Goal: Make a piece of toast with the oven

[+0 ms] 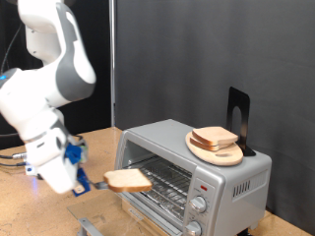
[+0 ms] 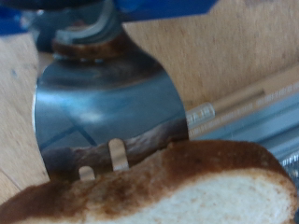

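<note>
I have the piece of toast (image 1: 128,179) carried at the end of my hand (image 1: 87,181), low on the exterior view's left, just in front of the open mouth of the oven (image 1: 194,175). In the wrist view the slice (image 2: 177,191) lies across a shiny metal blade (image 2: 105,112) held in my hand — so it looks to be riding on that blade rather than pinched. Whether my fingers are wide or narrow I cannot tell; they are hidden behind the blade.

The step in hand, as I judge it, is getting the bread to the oven's wire rack (image 1: 165,181). The slice hangs level at about rack height, its far edge near the opening but not yet over the wires. It rests loose, so any tilt could slide it off, and the travel wants to stay flat and slow.

On top of the oven sits a round wooden plate (image 1: 215,148) with more bread (image 1: 215,138) on it, and a black stand (image 1: 238,120) behind that. The lowered door (image 1: 148,206) lies under my path, and the knobs (image 1: 201,205) are to the right, clear of it. The bench (image 1: 20,211) below is bare wood.
</note>
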You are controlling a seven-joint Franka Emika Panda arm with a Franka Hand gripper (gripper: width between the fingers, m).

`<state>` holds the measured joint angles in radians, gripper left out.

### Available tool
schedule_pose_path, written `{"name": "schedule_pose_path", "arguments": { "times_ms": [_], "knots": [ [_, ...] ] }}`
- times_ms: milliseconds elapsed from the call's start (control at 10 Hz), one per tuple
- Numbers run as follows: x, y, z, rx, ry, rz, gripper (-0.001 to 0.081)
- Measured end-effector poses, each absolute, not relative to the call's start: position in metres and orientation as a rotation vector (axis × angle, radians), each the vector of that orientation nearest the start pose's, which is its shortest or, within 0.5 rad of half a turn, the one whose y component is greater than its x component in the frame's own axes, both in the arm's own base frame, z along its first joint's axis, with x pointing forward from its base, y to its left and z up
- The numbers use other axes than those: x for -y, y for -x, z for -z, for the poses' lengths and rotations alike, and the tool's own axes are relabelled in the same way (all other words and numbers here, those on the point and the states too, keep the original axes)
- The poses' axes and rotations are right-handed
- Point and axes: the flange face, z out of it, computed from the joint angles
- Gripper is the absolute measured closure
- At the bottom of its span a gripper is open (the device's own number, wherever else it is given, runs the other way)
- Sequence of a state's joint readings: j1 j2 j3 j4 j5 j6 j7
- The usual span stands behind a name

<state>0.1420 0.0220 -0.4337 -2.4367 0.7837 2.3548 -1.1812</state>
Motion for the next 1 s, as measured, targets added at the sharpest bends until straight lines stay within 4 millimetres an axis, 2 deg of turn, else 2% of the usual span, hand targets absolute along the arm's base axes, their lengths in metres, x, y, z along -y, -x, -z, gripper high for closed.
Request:
{"name": "schedule_pose_path", "arguments": {
  "times_ms": [300,1000],
  "knots": [
    [0.087,-0.458,-0.283,0.438,2.639,0.369,0.0474],
    [0.009,-0.43,-0.279,0.475,2.659,0.327,0.0474]
  ]
}}
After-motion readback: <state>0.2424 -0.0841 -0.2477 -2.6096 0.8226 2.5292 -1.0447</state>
